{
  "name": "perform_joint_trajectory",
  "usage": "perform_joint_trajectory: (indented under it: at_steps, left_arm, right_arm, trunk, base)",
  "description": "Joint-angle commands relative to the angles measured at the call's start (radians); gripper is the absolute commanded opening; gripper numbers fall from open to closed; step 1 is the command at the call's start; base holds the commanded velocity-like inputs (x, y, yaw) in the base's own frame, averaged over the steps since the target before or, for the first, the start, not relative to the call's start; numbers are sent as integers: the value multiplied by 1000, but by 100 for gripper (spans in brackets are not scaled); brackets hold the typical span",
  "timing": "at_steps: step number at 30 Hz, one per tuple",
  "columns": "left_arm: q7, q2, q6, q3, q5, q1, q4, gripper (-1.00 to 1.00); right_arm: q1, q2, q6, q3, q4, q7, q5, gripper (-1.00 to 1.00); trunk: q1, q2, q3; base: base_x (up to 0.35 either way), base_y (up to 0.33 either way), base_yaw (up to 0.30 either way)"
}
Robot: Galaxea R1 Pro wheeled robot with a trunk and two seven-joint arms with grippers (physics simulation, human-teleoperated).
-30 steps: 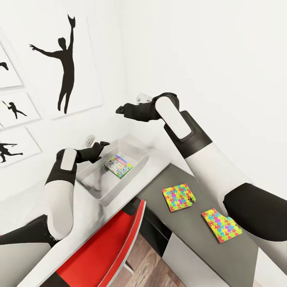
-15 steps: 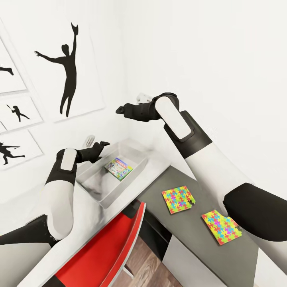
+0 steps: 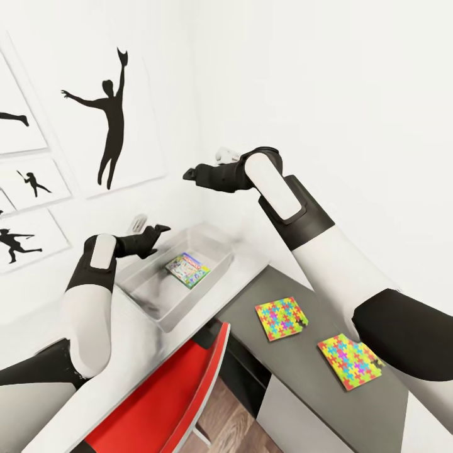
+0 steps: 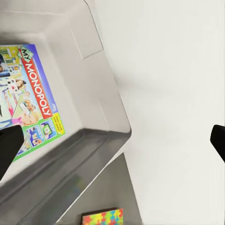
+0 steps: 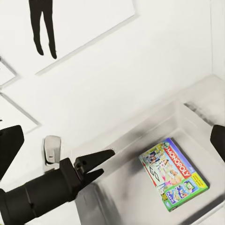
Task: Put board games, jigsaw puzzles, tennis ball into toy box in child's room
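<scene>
While apparently open, both grippers empty

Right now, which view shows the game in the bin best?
The right wrist view: the game lies whole, flat in the bin. The left wrist view crops it at the picture's edge; the head view shows it small.

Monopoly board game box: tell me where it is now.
In the head view, the white-and-green Monopoly board game box lies flat inside the shallow grey toy box on the pale table, just right of the left gripper.
</scene>
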Motion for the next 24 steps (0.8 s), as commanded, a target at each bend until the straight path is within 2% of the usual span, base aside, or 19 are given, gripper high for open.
perform_joint_trajectory:
  at_steps: [1, 3, 5, 10, 14, 17, 20, 24]
  left_arm:
    - [9, 4, 28, 5, 10, -1, -2, 100]
    - [9, 8, 50, 6, 10, -1, -2, 100]
    - [9, 24, 93, 6, 9, -1, -2, 100]
    - [8, 60, 151, -6, 10, -1, -3, 100]
    - [8, 83, 168, -64, 8, -1, -3, 100]
    - [8, 114, 172, -120, 11, -1, -3, 100]
    - [8, 137, 172, -152, 12, -1, -2, 100]
    - [8, 151, 172, -172, 13, 1, -3, 100]
  right_arm:
    - [-1, 0, 0, 1, 0, -10, -10, 100]
    - [-1, 0, 0, 1, 1, -10, -10, 100]
    - [1, 0, 0, 2, 2, -11, -10, 100]
    - [4, 0, 0, 1, 4, -17, -11, 100]
    - [7, 0, 3, 1, 3, -43, -12, 100]
    - [7, 0, 5, 1, 3, -58, -13, 100]
    - [7, 0, 4, 1, 2, -62, -13, 100]
    - [10, 0, 4, 1, 1, -65, -13, 100]
  trunk:
    - [1, -2, 0]
    - [1, -2, 3]
    - [1, -2, 6]
    - [1, -2, 14]
    - [1, -2, 21]
    - [1, -2, 26]
    - [1, -2, 31]
    - [1, -2, 37]
  base:
    - [0, 0, 0]
    - [0, 0, 0]
    - [0, 0, 0]
    - [0, 0, 0]
    - [0, 0, 0]
    - [0, 0, 0]
    - [0, 0, 0]
    - [0, 0, 0]
